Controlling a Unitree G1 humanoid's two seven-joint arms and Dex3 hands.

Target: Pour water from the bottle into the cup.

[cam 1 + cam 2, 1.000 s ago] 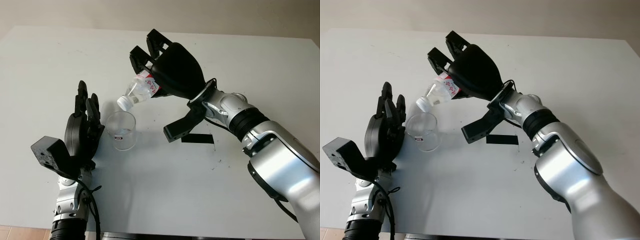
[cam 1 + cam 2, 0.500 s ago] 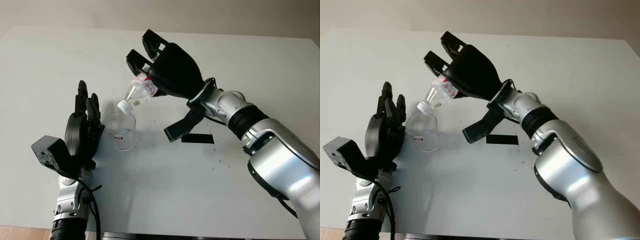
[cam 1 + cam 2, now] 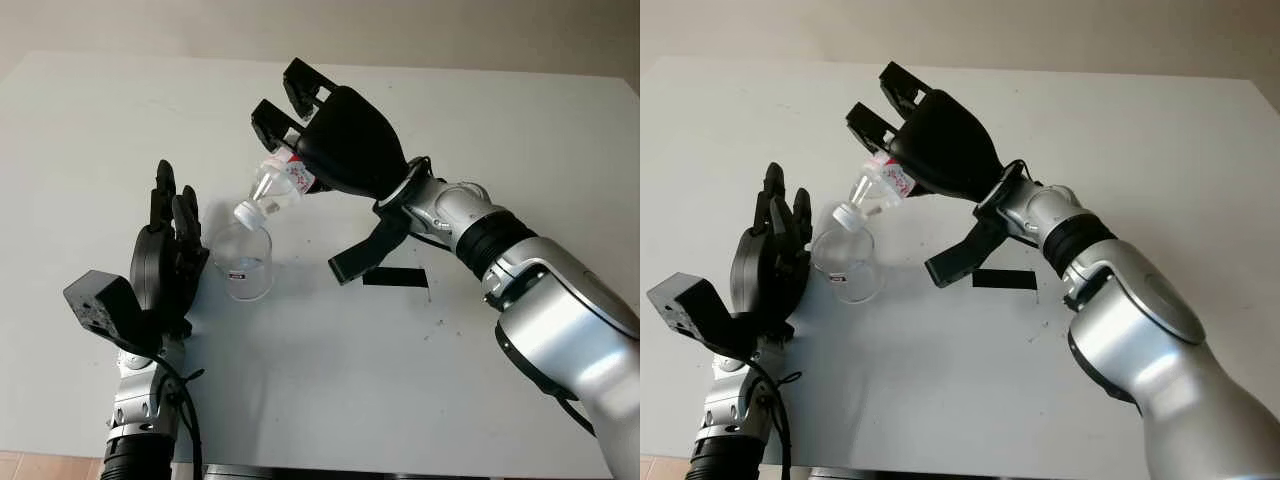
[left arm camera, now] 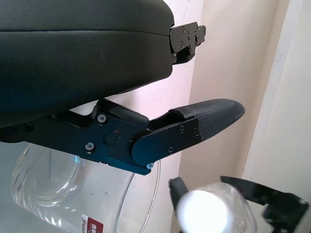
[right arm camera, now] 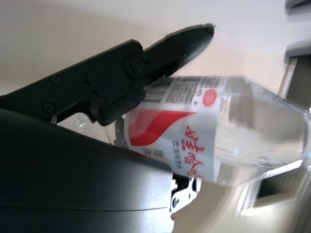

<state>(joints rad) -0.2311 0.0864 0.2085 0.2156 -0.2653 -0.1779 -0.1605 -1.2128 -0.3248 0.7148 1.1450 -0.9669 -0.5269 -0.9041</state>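
— Moved since before? Tipped steeper, bottle neck lowered onto the cup rim.

— Nearest first: left hand open, just beside the cup on the table.

— Beyond — right hand clamped round the bottle, above.

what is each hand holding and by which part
Right hand grips the bottle around its labelled body, neck tipped down over the cup. Left hand is beside the cup; contact unclear.

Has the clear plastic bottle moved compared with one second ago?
Yes. The clear plastic bottle, held in the right hand, has tipped steeper; its white cap came down toward the rim of the clear cup.
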